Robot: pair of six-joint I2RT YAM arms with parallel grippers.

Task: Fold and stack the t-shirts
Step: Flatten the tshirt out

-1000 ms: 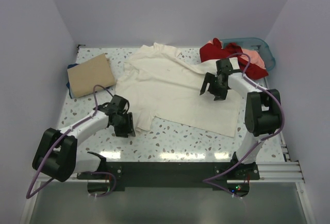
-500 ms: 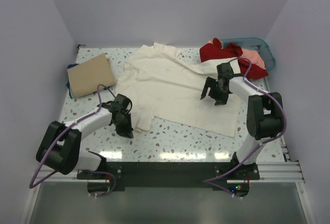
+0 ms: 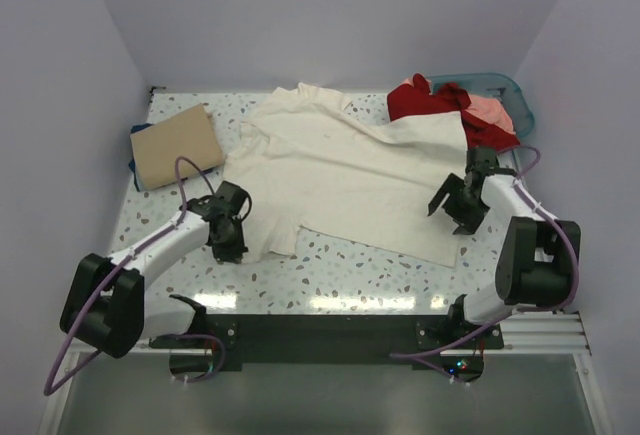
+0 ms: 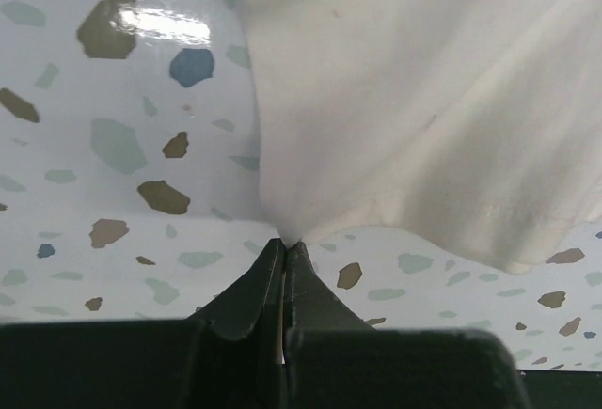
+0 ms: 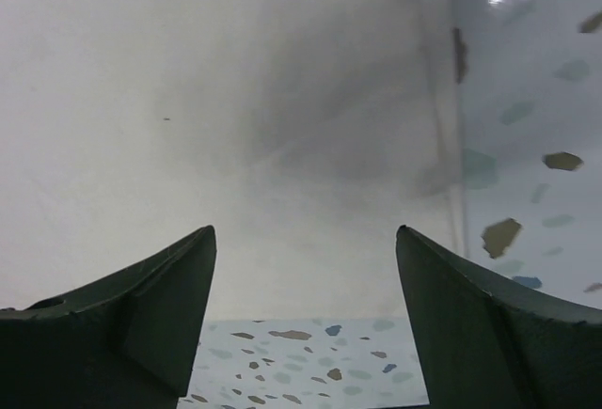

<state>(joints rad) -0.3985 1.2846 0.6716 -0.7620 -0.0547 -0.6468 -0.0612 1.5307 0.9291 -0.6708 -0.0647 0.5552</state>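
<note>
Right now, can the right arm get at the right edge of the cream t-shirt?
Probably yes. The right gripper hangs open over the cream t-shirt, close beside that edge, and nothing shows between it and the cloth.

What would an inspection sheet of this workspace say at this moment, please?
Surface: speckled table, glossy.
Job's things: cream shirt spread out in the middle; tan shirt folded on a dark blue shirt, far left; red shirt and salmon-pink shirt heaped far right.
Clutter: teal basket, partly under that heap.
Grippers: left gripper fingers shut on the cream shirt's near left edge; right gripper open over its right edge.
Cables: purple cable loops along each arm.
Surroundings: plain lilac walls; nothing else seen.
</note>
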